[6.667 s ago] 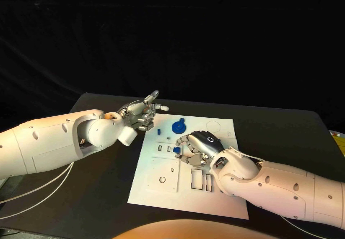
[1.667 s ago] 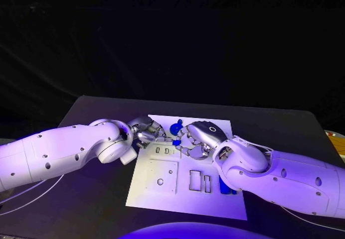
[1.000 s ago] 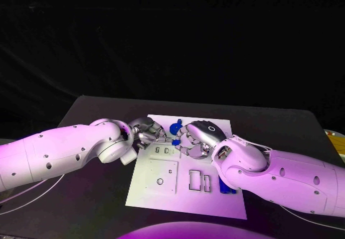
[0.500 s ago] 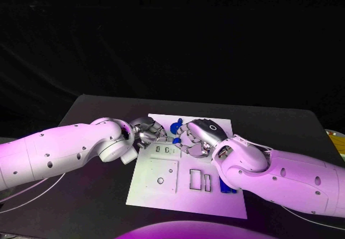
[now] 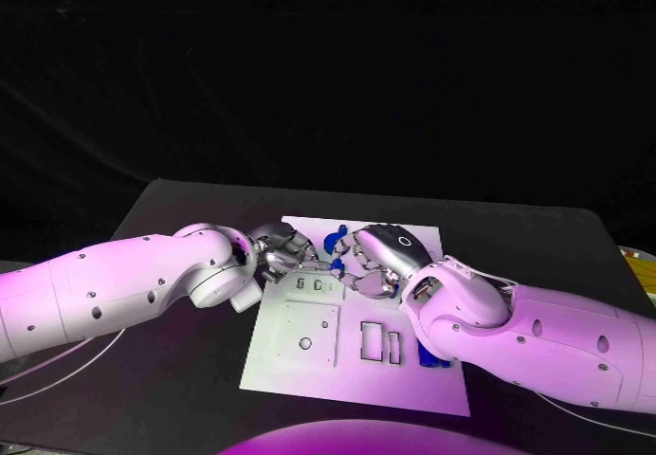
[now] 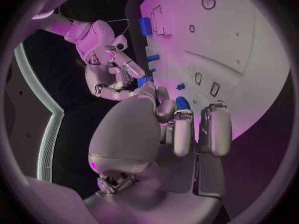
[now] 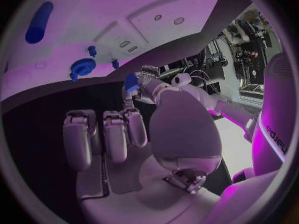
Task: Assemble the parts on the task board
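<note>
The white task board [image 5: 294,365] lies mid-table. My left hand [image 5: 284,254] and right hand [image 5: 377,260] hover close together over its far end. Seen from the right wrist, the right hand pinches a small blue part [image 7: 131,81]. Seen from the left wrist, the right hand [image 6: 113,75] has a small blue part [image 6: 144,79] at its fingertips. A round blue part [image 7: 81,67] and two small blue pegs [image 7: 92,50] [image 7: 115,63] sit on the board [image 7: 143,0]. A blue cylinder [image 7: 39,22] lies near its edge, beside my right forearm [image 5: 432,360].
Rectangular cut-outs [image 5: 373,342] and a raised square plate [image 5: 309,329] take up the board's near half. Two small slots [image 5: 309,282] lie just below the hands. Black table [image 5: 178,379] surrounds the board on all sides.
The left hand has come down from beyond the board's far left corner to its far end. Over the last second both hands edged slightly closer together.
</note>
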Controlling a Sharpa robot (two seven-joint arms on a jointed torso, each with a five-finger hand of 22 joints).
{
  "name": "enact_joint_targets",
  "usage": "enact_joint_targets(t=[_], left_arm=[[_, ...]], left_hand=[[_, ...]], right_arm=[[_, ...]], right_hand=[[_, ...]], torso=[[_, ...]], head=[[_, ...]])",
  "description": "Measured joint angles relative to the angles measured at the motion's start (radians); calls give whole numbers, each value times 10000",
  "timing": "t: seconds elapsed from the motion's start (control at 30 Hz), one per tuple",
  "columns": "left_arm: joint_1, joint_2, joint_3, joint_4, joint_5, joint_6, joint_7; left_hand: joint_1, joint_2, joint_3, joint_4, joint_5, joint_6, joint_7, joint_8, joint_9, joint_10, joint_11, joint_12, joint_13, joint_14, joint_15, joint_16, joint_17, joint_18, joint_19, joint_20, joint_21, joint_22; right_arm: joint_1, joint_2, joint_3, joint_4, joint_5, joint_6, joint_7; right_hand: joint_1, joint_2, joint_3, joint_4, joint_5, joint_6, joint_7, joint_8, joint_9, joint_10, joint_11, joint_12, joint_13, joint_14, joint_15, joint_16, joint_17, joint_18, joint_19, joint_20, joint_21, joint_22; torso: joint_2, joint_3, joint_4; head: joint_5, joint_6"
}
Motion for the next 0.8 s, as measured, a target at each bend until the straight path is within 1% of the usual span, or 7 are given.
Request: enact_joint_targets(t=[0.63,0.8], left_arm=[[-4,-3,-5,-26,-14,-2,-33],[-4,-82,-5,-128,54,-10,-26]], left_hand=[[0,0,29,29,0,0,1,35,10,22,-22,-2,15,0,0,0,-1,-1,35,36,0,-1],[0,0,28,28,0,0,1,35,22,23,-24,-1,14,0,0,0,-1,-1,36,36,0,-1]], right_arm=[[6,52,8,-25,14,11,73],[8,67,10,-96,14,46,85]], right_hand=[[38,12,-3,0,-6,-1,0,0,0,0,0,0,-2,0,0,0,0,0,0,0,-2,7],[38,12,26,30,-11,-1,-1,0,0,0,0,0,-2,0,0,0,0,0,0,0,-2,7]], torso=[[-1,-1,1],[-4,6,-2]], head=[[25,-22],[29,-26]])
